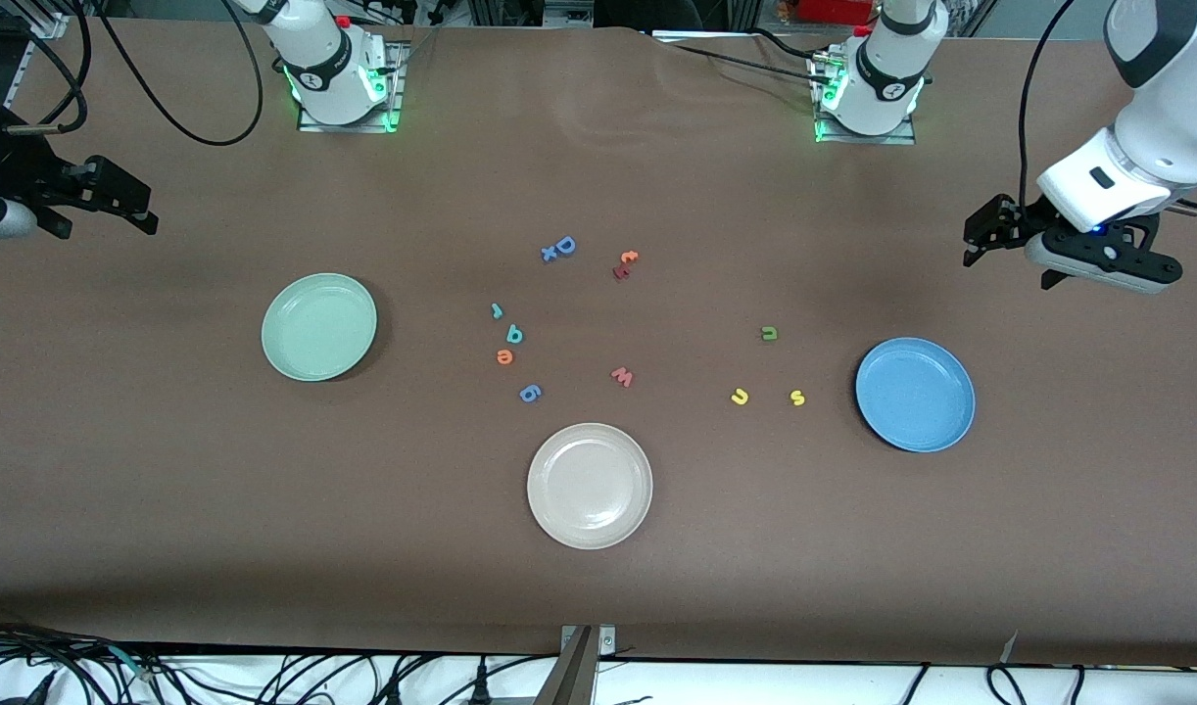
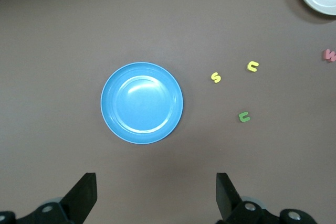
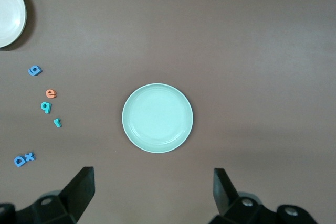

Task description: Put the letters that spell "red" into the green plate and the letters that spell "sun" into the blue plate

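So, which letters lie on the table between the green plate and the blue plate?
In the front view, between the green plate and the blue plate: r, q, e, g, w, n, u, s.

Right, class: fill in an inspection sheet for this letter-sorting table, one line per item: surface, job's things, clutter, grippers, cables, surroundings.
Surface: brown table, flat.
Job's things: green plate and blue plate hold nothing; teal r, teal q, orange e lie together; green n, yellow u, yellow s lie beside the blue plate.
Clutter: beige plate, blue g, red w, blue D, other letters.
Grippers: left gripper open over the table's end; right gripper likewise.
Cables: along the table's edges.
Surroundings: arm bases lit green.
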You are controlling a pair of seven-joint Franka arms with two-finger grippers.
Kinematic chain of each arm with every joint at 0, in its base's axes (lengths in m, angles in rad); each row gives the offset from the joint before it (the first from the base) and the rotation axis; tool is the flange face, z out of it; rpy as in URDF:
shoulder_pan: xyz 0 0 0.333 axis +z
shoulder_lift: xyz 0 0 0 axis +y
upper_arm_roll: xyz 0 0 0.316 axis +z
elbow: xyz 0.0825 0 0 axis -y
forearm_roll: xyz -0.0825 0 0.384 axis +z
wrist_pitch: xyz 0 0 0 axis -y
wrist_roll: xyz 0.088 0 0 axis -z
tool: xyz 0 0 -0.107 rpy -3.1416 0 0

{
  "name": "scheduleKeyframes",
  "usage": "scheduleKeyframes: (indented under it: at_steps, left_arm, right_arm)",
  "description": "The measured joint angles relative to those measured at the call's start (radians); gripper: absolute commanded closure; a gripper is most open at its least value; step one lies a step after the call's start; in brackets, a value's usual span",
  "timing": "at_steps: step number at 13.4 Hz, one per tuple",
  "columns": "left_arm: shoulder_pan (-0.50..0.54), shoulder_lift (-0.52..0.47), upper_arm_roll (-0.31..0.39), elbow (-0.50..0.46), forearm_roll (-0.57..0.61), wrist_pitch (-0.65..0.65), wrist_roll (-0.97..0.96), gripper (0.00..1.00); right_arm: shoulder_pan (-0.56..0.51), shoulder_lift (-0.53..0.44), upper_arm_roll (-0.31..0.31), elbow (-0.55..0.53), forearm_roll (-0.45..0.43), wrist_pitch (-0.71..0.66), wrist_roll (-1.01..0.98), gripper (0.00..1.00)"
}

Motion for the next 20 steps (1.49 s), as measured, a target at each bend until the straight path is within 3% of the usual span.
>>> scheduleKeyframes:
  at_steps: [20]
  left_arm:
    - [0.006,-0.003,-0.013,0.011,0.037,0.000,-0.072,0.00]
  right_arm:
    - [-0.002,-0.003,-0.021,0.004,0.000,0.001,0.007,0.00]
